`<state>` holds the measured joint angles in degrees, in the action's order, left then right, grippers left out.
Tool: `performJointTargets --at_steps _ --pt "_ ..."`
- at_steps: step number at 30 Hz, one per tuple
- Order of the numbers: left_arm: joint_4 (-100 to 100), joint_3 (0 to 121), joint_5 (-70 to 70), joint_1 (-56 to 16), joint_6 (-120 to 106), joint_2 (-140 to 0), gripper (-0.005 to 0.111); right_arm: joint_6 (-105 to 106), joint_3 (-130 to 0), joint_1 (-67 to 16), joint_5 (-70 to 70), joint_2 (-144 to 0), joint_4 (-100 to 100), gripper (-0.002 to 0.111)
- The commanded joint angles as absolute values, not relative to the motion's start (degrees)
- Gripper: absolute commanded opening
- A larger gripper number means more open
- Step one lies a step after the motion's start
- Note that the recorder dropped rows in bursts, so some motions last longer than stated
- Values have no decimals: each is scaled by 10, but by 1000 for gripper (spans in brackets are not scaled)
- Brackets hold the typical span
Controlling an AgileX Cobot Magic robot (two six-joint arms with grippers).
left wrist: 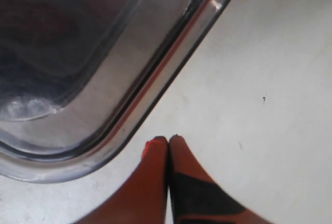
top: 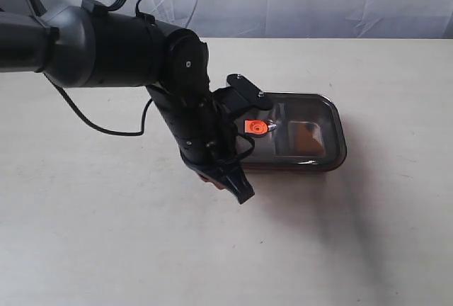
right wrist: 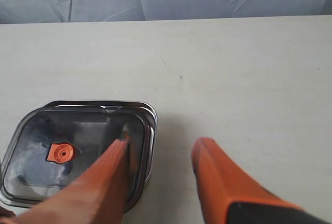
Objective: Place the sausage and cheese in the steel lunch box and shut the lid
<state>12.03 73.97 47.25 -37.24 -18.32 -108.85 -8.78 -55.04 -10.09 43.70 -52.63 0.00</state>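
1. Exterior view: the lid (top: 304,111) lies flat over the box (right wrist: 151,120), with its orange valve (top: 256,127) facing up at the centre.
2. Through the dark lid an orange-brown patch shows in the compartment far from the arm. I take it for the cheese (top: 310,138). The sausage cannot be made out, because the arm and the smoky lid hide the other end of the box.
3. In the right wrist view a strip of steel rim shows past two edges of the lid. The lid may be resting rather than pressed home, though I cannot tell for sure.
4. The left claw (left wrist: 168,140) is pinched tight and holds nothing. Its tips are just beside a rounded corner of the box, low over the surface (top: 106,235).
5. The right claw (right wrist: 164,143) is partly open and empty, and it hangs back from the box.
6. Loading looks done, and the step in hand is closing. The next move calls for lifting a claw over the lid and pressing down evenly, near the valve or along the edges. The box must not skid or the lid tip.
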Motion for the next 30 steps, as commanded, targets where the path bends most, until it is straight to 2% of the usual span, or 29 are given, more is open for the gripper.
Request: performJointTargets --at_steps 1,30 --pt "118 743 463 -371 -179 -1090 0 -87 -552 -98 428 -523 -8 40" --pt "121 752 461 -371 -180 -1120 0 -87 -552 -98 420 -523 -8 40"
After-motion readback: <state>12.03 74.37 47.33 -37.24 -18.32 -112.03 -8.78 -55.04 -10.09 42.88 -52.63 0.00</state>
